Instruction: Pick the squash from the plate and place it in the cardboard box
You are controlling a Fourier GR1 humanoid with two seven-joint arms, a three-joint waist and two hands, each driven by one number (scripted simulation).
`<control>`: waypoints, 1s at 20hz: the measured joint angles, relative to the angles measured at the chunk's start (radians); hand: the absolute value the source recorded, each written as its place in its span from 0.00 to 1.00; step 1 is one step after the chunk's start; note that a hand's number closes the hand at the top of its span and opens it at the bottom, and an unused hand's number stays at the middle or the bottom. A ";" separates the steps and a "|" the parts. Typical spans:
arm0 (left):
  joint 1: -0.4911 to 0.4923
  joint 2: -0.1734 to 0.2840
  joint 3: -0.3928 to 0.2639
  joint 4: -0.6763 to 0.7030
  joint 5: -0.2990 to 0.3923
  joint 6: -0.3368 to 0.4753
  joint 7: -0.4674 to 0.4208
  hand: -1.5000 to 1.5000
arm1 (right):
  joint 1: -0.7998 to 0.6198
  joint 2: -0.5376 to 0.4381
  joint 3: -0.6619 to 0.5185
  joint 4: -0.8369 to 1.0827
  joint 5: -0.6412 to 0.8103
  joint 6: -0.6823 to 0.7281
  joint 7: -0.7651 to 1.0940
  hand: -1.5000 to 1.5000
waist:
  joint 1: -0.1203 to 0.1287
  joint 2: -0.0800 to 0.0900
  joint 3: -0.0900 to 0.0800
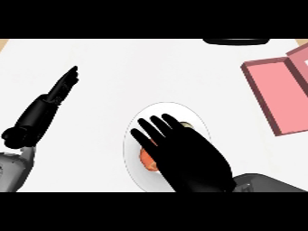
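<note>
A white plate lies on the counter near the front middle. On it sits the orange squash, mostly hidden beneath my right hand. That hand hovers over the plate with its fingers straight and spread, pointing away from me. The pink cardboard box stands open at the far right, its lid tipped up behind it. My left hand rests at the left, fingers straight and pointing toward the back, well apart from the plate.
A dark round object shows at the counter's back edge, right of centre. The white counter top stretches between the plate and the box. Wooden floor shows at the top corners.
</note>
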 measured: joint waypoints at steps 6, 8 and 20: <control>0.016 -0.022 0.017 0.005 -0.030 -0.007 -0.014 0.50 | 0.007 0.143 0.027 0.039 0.011 0.034 0.092 0.00 | -0.004 0.001 0.001; 0.017 -0.021 0.031 0.016 -0.031 -0.024 -0.029 0.50 | 0.016 0.174 0.034 0.066 0.030 0.041 0.095 0.00 | -0.004 0.001 0.001; 0.005 -0.070 0.065 0.021 -0.079 -0.051 -0.011 0.50 | 0.076 0.259 0.065 0.197 0.250 0.070 0.052 0.00 | -0.005 0.003 0.002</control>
